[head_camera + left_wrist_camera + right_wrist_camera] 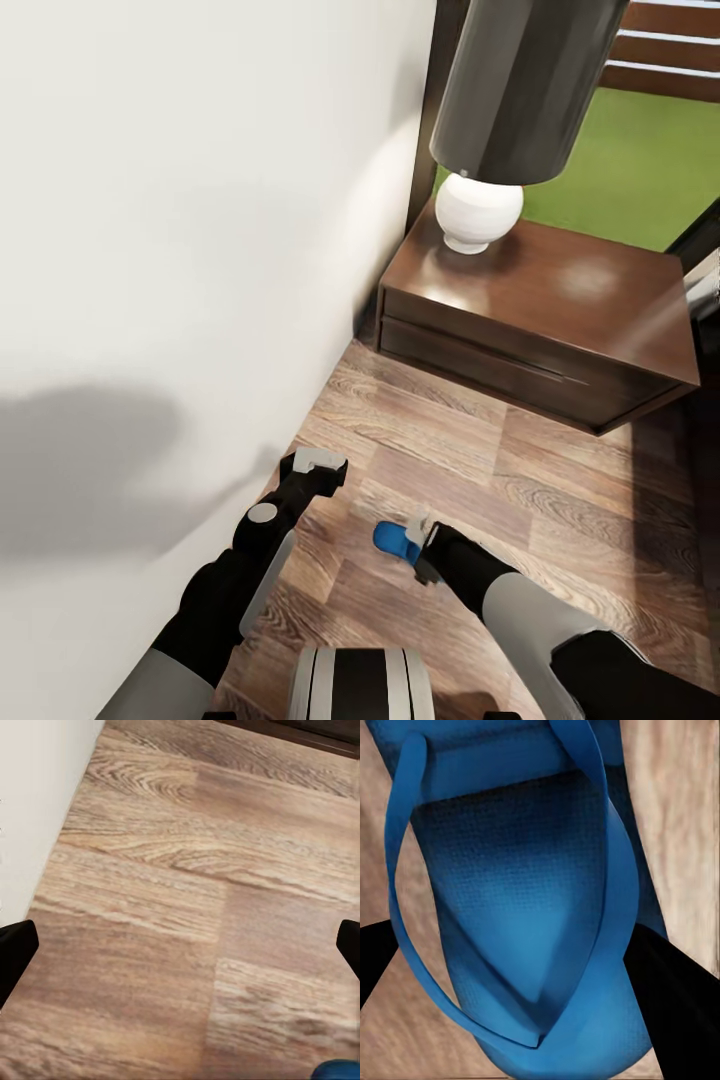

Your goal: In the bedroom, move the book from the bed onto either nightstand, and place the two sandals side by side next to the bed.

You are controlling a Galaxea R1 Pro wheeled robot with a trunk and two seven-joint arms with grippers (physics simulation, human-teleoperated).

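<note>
Wood-grain floor [560, 500] is seen between a white wall [150, 250] and the nightstand [560, 300]. One blue sandal [532, 907] is clasped by the right gripper [420, 548] near the wall; the left gripper [318, 468] is spread wide.

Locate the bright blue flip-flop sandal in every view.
Head view: bright blue flip-flop sandal low centre, at the right gripper.
Left wrist view: blue sliver at the lower right corner.
Right wrist view: sandal close up between the fingers.
Shared landmark: wood-plank floor.

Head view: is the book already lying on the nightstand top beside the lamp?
No. The nightstand top carries just the lamp with its black shade and white base; the remaining glossy brown surface is bare.
</note>
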